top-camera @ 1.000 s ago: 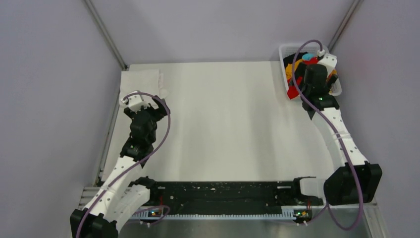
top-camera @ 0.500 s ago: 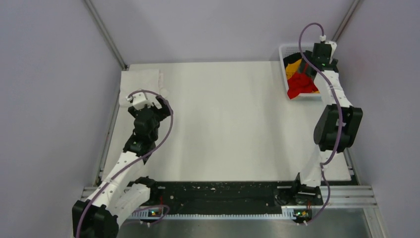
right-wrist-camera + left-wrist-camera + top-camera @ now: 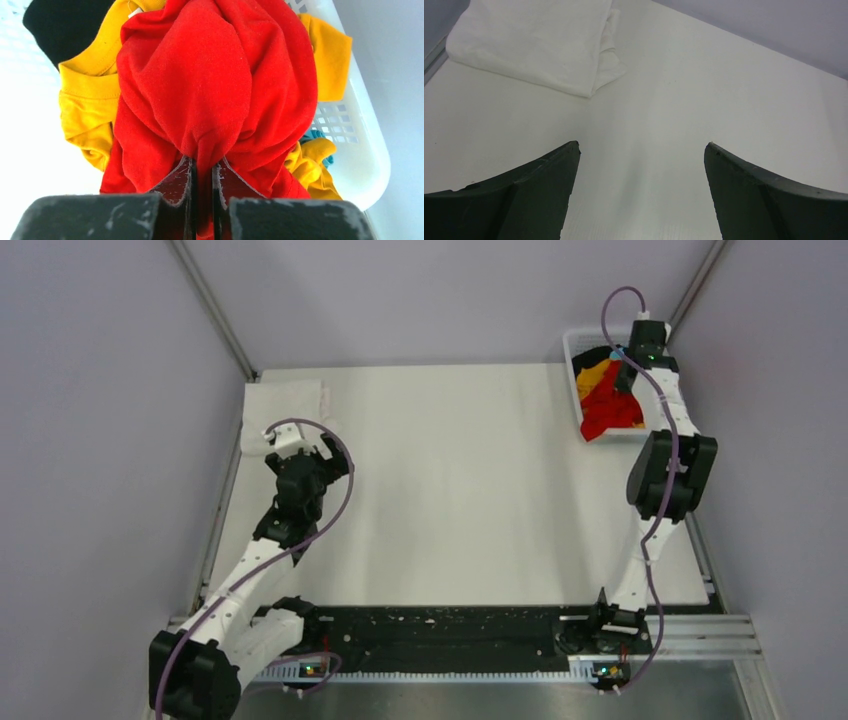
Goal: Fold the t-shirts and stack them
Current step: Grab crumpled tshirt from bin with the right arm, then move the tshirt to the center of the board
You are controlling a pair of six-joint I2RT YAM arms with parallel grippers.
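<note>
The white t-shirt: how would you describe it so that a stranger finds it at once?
Look at the table, then its far left corner. The white t-shirt lies there folded flat, alone; the red t-shirt is crumpled in the white basket at the far right.

Bright, even light in here; the white table glares almost featureless, shadows faint and soft-edged.

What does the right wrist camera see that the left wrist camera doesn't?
Right wrist only: the right tool shut on the red t-shirt, over an orange-yellow t-shirt and a black t-shirt in the white basket. Left wrist only: the open left tool above the table, a folded white t-shirt beyond. Shared: dark fingers at the bottom, the white table and the pale grey wall.
</note>
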